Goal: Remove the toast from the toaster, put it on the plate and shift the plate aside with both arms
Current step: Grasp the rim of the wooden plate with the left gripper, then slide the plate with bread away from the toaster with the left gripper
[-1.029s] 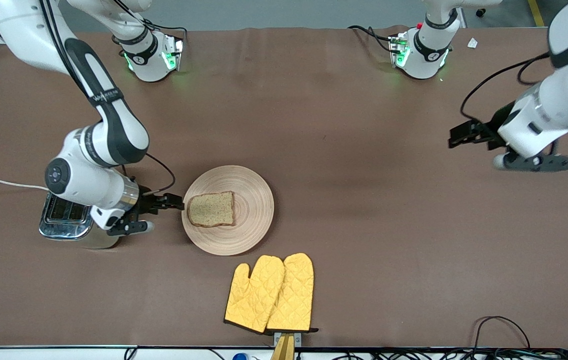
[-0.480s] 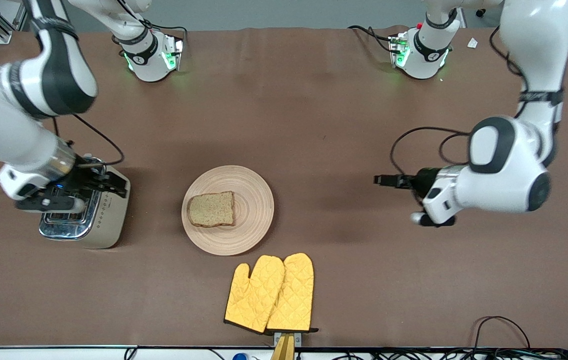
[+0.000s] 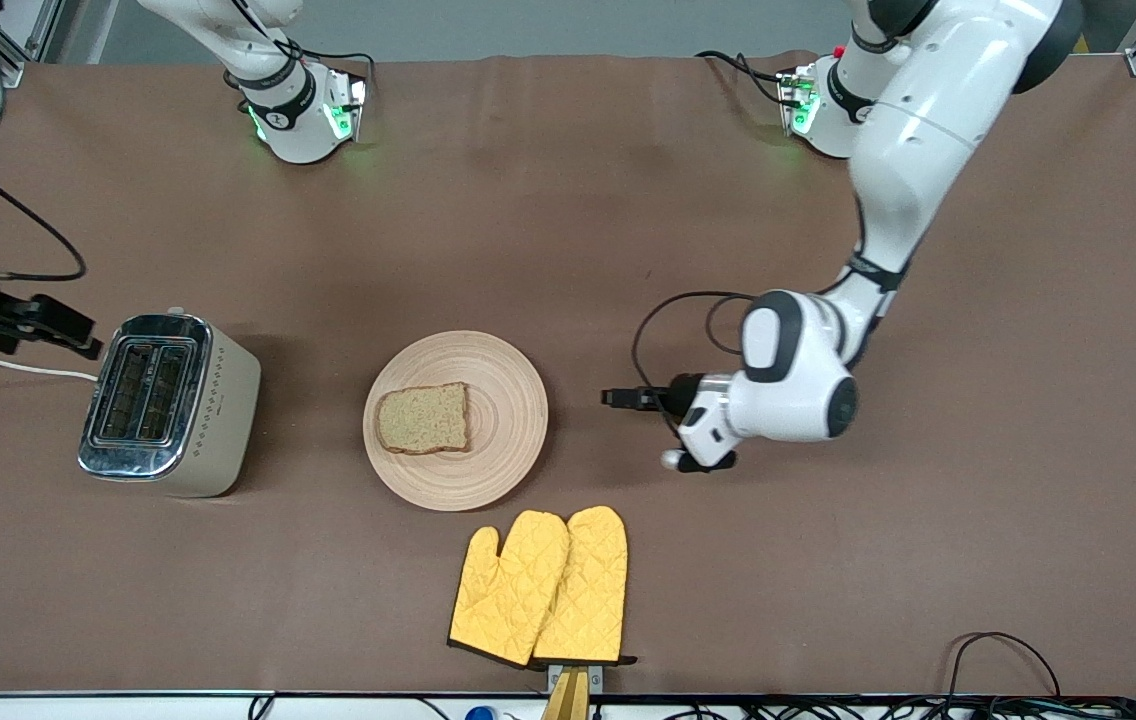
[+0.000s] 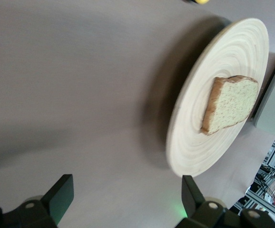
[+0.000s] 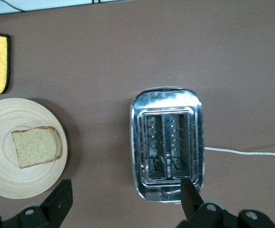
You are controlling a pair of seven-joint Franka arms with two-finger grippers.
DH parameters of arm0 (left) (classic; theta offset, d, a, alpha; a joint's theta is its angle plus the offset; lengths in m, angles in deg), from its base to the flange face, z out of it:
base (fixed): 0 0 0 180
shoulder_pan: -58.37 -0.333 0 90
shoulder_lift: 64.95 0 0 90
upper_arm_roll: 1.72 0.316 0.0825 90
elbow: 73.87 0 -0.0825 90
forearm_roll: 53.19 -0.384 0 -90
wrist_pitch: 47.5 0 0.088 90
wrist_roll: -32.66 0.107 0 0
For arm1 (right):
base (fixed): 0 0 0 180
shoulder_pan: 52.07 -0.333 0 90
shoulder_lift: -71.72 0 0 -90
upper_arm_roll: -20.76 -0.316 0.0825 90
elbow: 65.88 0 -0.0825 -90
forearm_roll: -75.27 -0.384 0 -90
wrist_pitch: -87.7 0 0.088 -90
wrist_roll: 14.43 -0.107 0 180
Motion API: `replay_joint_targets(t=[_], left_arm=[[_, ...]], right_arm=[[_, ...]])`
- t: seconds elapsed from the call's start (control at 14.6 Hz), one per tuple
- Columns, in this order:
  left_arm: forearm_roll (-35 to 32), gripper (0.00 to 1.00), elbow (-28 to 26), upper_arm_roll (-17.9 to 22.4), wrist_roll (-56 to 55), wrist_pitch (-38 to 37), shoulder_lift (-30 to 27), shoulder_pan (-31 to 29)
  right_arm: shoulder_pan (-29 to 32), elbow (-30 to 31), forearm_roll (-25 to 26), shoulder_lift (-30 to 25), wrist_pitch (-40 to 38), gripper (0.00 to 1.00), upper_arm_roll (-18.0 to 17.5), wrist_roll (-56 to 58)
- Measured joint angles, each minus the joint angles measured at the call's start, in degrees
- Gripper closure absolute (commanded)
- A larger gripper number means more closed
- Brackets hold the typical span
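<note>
The toast point(image 3: 423, 417) lies flat on the round light-wood plate point(image 3: 508, 400) in the middle of the table. My left gripper point(image 3: 616, 398) is open and empty, low over the table beside the plate on the left arm's side, pointing at its rim. In the left wrist view the plate point(image 4: 223, 57) and toast point(image 4: 230, 102) lie just ahead of that gripper point(image 4: 125, 194). My right gripper point(image 3: 58, 325) is open and empty, up over the table at the right arm's end, beside the toaster. The right wrist view shows this gripper point(image 5: 125, 197), the plate point(image 5: 4, 118) and the toast point(image 5: 35, 146).
A steel toaster point(image 3: 165, 403) with empty slots stands beside the plate toward the right arm's end; it also shows in the right wrist view point(image 5: 168, 142). Its white cord point(image 3: 18, 368) runs off the table. Two yellow quilted mitts point(image 3: 540, 585) lie nearer to the camera than the plate.
My right gripper has drawn away from the plate's rim, passed over the toaster and out to the table's end. My left arm has swung in and down toward the plate.
</note>
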State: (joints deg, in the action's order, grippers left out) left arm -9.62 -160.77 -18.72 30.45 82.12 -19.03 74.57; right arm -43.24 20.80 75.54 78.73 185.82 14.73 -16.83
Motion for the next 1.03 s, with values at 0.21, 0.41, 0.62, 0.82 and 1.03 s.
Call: replay_joint_targets(t=[0.21, 0.41, 0.62, 0.82, 1.03], left_arm=[[2.03, 0.00, 1.97, 0.04, -0.23, 7.09, 2.88, 4.98], [3.39, 0.03, 3.40, 0.03, -0.24, 11.58, 5.69, 7.35], [5.42, 0.15, 5.26, 0.02, -0.24, 14.03, 7.55, 9.21], [5.64, 0.36, 6.12, 0.02, -0.26, 15.14, 7.91, 10.37], [5.72, 0.88, 6.13, 0.02, 2.42, 17.79, 8.81, 11.37]], right_arm=[[0.00, -0.64, 0.10, -1.41, -3.64, 0.00, 3.59, 6.83], [-0.20, -0.64, 0.10, -2.68, -5.21, 0.00, 4.25, 8.47], [-0.92, -0.58, 0.10, -2.69, -5.37, 0.00, 4.15, 8.66], [-2.85, -0.58, 0.10, -2.69, -5.83, 0.00, 4.91, 8.66], [-3.80, -0.58, 0.10, -2.69, -5.89, 0.00, 5.83, 8.66]])
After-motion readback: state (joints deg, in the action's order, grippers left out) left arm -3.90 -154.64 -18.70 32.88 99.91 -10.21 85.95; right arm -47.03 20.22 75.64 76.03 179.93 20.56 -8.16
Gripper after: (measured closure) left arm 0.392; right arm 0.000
